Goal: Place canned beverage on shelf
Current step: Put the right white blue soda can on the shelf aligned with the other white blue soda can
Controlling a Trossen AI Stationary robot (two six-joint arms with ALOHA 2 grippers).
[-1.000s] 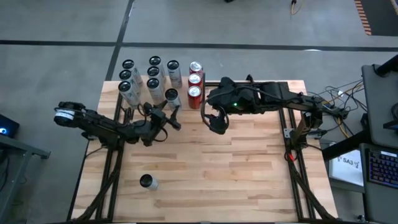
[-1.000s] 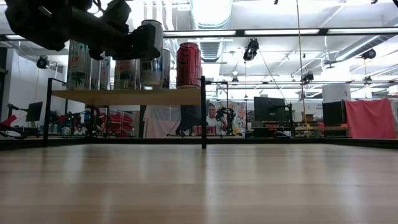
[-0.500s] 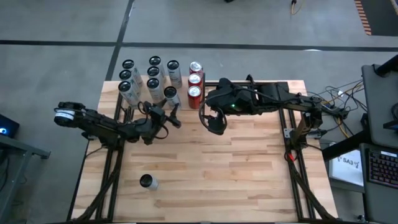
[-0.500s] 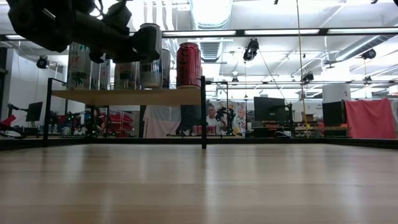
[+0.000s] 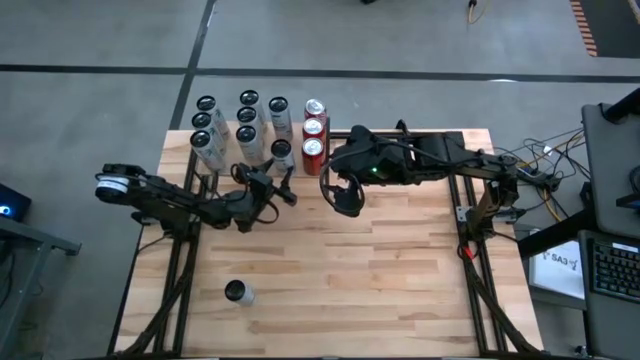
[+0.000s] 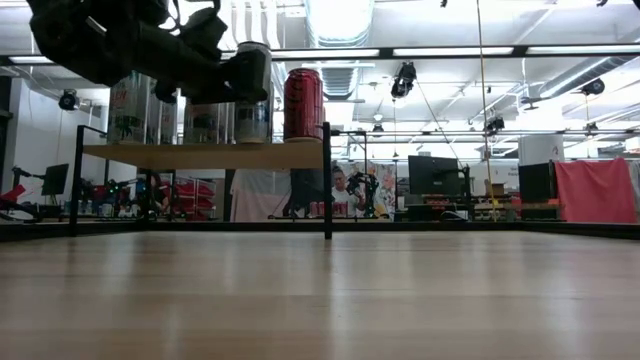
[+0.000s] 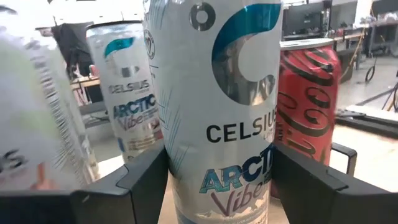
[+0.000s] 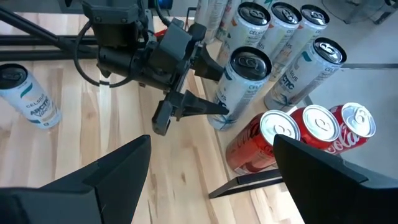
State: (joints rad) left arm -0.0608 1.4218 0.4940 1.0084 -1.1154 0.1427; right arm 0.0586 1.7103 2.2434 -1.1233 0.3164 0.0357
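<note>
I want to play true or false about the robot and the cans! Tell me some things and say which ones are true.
1. The left gripper has its fingers on either side of a silver can on the shelf. True.
2. There are five red cans. False: three red cans stand in a row at the shelf's end.
3. One silver can stands alone on the table, far from the shelf. True: the lone can is near the table's front edge.
4. The right gripper is holding a red can. False: it is open and holds nothing.
5. The silver can between the fingers is lying on its side. False: it is upright.
</note>
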